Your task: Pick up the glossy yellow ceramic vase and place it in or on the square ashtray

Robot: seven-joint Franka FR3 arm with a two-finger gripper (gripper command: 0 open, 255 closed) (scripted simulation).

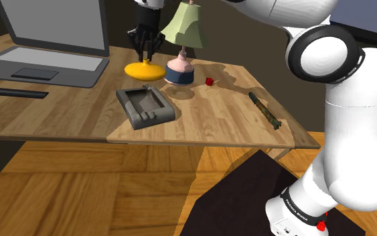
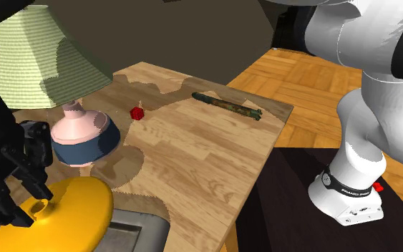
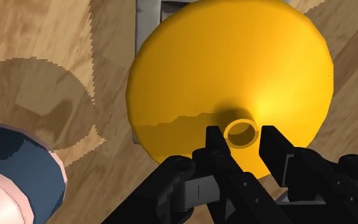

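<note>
A glossy yellow vase (image 1: 144,69) (image 2: 64,215) (image 3: 234,70), with a wide flat body and a short narrow neck, hangs over the far edge of the grey square ashtray (image 1: 146,107) (image 2: 139,230) (image 3: 147,13). My black gripper (image 1: 145,53) (image 2: 39,207) (image 3: 242,137) comes straight down on it. Its two fingers (image 3: 214,143) press against either side of the neck. In the wrist view the vase hides most of the ashtray.
A lamp with a green shade and a pink and blue base (image 1: 180,69) (image 2: 81,137) (image 3: 12,175) stands right beside the vase. A small red thing (image 1: 209,82) (image 2: 137,112), a dark stick (image 1: 265,110) (image 2: 227,106), a laptop (image 1: 46,40) and a black pen (image 1: 16,92) lie on the wooden table (image 1: 213,121).
</note>
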